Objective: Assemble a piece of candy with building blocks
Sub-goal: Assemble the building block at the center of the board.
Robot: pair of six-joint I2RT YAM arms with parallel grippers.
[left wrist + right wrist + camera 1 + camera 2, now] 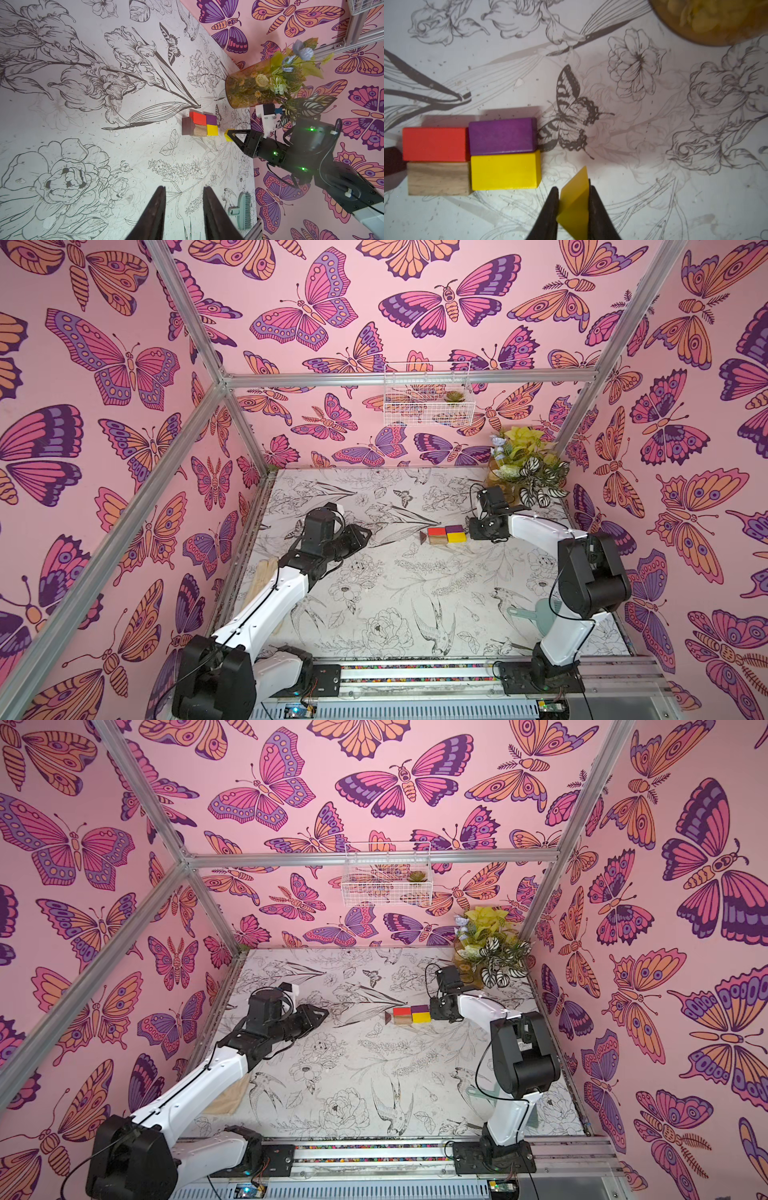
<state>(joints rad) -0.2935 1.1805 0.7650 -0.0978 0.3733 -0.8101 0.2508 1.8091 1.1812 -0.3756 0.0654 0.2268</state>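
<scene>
Step in hand, as judged: fitting the last end piece to the piece of candy (pixel 444 536), toward the far right of the worktop (pixel 374 593). Body found complete: red block (pixel 435 144) and purple block (pixel 502 136) in one row, plain-wood block (pixel 438 178) and yellow block (pixel 505 170) in the other, all four touching, purple slightly out of line with red. Dark brown triangle (pixel 392 160) already against the red and plain-wood end. Opposite end, by purple and yellow, bare.

State of the right hand (pixel 573 187): pinching the yellow triangle (pixel 574 197) by its flat faces, one corner projecting past the fingertips; held just beside the yellow block, not touching it. Cannot tell whether clear of the worktop or resting on it.

State of the left hand (pixel 183 188): fingers parted with a plain gap, nothing between, touching nothing; well apart from the blocks, on the dark brown triangle's side.

Next move, as judged: calls for a short carry to the seam between purple and yellow, the piece oriented to mirror the dark brown triangle, then a gentle set-down and release. Risk: nudging the yellow block and opening the joints; light blocks, likely to slide
</scene>
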